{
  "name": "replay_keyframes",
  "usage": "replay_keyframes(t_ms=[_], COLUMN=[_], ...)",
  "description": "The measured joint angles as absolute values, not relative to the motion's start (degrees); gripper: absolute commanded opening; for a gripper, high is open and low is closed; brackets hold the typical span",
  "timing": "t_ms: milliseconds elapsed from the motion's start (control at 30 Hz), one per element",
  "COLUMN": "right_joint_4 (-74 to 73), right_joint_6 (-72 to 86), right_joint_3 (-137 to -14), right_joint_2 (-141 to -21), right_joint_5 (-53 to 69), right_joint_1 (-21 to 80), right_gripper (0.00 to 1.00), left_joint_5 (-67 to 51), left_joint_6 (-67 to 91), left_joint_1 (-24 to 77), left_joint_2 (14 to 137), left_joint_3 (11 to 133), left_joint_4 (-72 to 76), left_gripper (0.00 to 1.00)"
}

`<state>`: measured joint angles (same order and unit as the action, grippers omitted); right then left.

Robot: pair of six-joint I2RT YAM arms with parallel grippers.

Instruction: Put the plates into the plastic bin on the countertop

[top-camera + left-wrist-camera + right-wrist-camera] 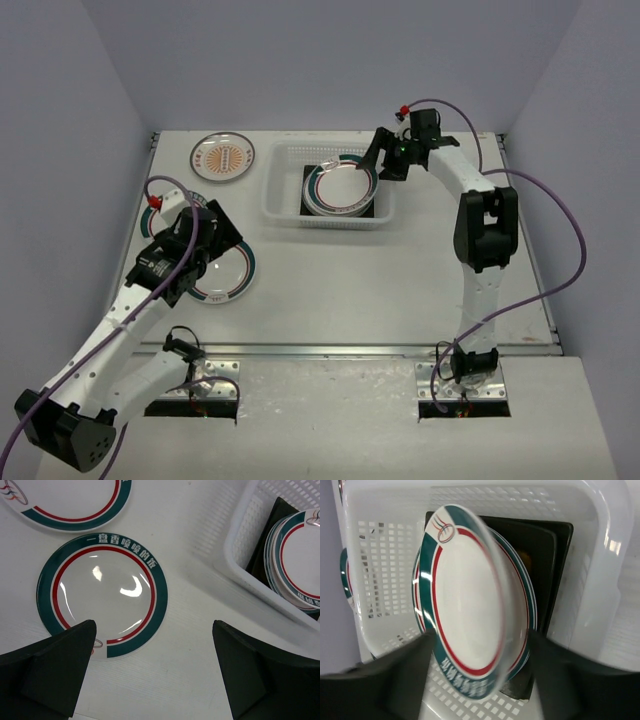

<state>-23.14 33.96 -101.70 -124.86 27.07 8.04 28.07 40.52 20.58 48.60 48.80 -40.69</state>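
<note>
The white lattice plastic bin [272, 195] stands at the back middle of the countertop [400, 280]. Inside it a stack of round teal-and-red plates [340, 186] rests on dark square plates [547, 550]. My right gripper [385, 165] hangs over the bin's right side with its jaws wide apart. In the right wrist view a tilted, motion-blurred teal-and-red plate [470, 610] sits between the fingers, loose above the stack. My left gripper [200, 262] is open and empty, well above the table near a teal-and-red round plate [102, 595].
An orange-patterned round plate [222, 158] lies at the back left. Another teal-and-red plate [75, 500] lies just beyond the one by my left gripper. The bin's near wall [250, 575] is to the right of my left gripper [154, 627]. A metal rail [350, 350] runs along the near edge.
</note>
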Motion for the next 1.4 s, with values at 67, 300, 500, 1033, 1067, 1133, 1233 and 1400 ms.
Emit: replay_keyframes(t_ms=[67, 300, 500, 1033, 1067, 1133, 1233, 1400], right_joint_4=[-24.8, -33.2, -35.0, -14.4, -14.2, -13.3, -11.6, -8.0], right_joint_6=[32.8, 26.0, 23.3, 31.4, 31.7, 32.2, 32.9, 34.3], right_joint_3=[-104.6, -109.4, -100.8, -61.5, -60.5, -59.0, -57.9, -57.1], right_joint_2=[-126.0, -125.2, -112.0, -77.0, -76.5, -75.3, -73.9, -73.4], right_joint_5=[27.4, 17.0, 9.0, 32.6, 33.4, 34.7, 36.0, 37.4], right_joint_1=[8.1, 9.6, 10.5, 10.0, 9.8, 9.4, 8.7, 7.9], right_gripper=[0.99, 0.99, 0.99, 0.99, 0.99, 0.99, 0.99, 0.99], left_joint_5=[28.1, 31.4, 32.5, 23.1, 22.8, 22.8, 22.9, 23.2], left_joint_6=[41.8, 50.8, 61.2, 77.4, 78.1, 78.9, 79.6, 79.9], left_joint_1=[20.6, 20.6, 18.2, 10.9, 10.8, 10.8, 10.7, 10.7], left_joint_2=[49.1, 52.9, 54.6, 66.7, 67.3, 68.0, 67.9, 70.0], left_joint_3=[48.6, 49.0, 45.9, 31.2, 30.0, 28.7, 28.6, 28.7], left_joint_4=[-42.0, -51.5, -54.8, -41.0, -40.1, -39.8, -39.6, -39.1], left_gripper=[1.0, 1.0, 1.0, 0.99, 0.98, 0.95, 0.79, 0.35])
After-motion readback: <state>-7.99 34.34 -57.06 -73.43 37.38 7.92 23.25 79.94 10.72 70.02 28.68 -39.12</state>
